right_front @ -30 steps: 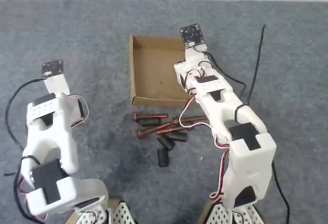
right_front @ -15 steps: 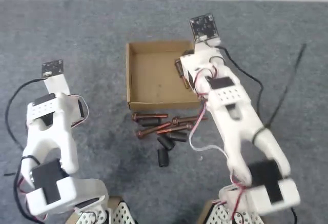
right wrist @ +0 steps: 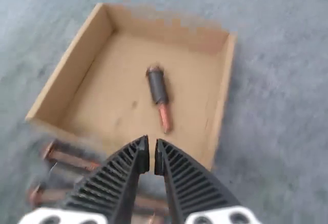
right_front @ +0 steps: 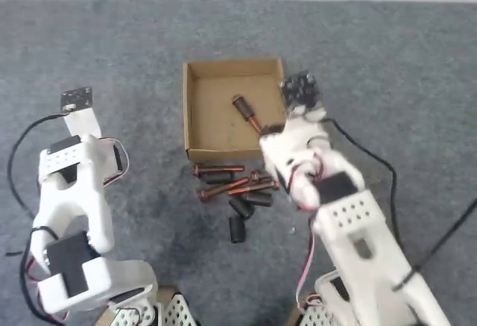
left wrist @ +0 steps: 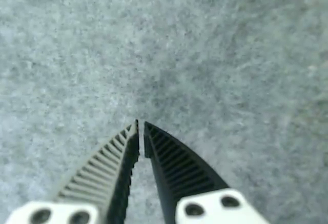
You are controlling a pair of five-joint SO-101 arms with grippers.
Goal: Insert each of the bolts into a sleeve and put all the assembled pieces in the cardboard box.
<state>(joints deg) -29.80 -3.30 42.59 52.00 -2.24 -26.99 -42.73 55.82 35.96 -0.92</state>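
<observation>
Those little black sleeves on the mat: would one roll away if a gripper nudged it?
Probably only briefly: the black sleeves look like short cylinders lying on their sides, but the fuzzy grey mat should slow them. Being small, they are likely light.

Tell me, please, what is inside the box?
One bolt in a black sleeve lies on the box floor. The right arm hides its near corner in the high view.
</observation>
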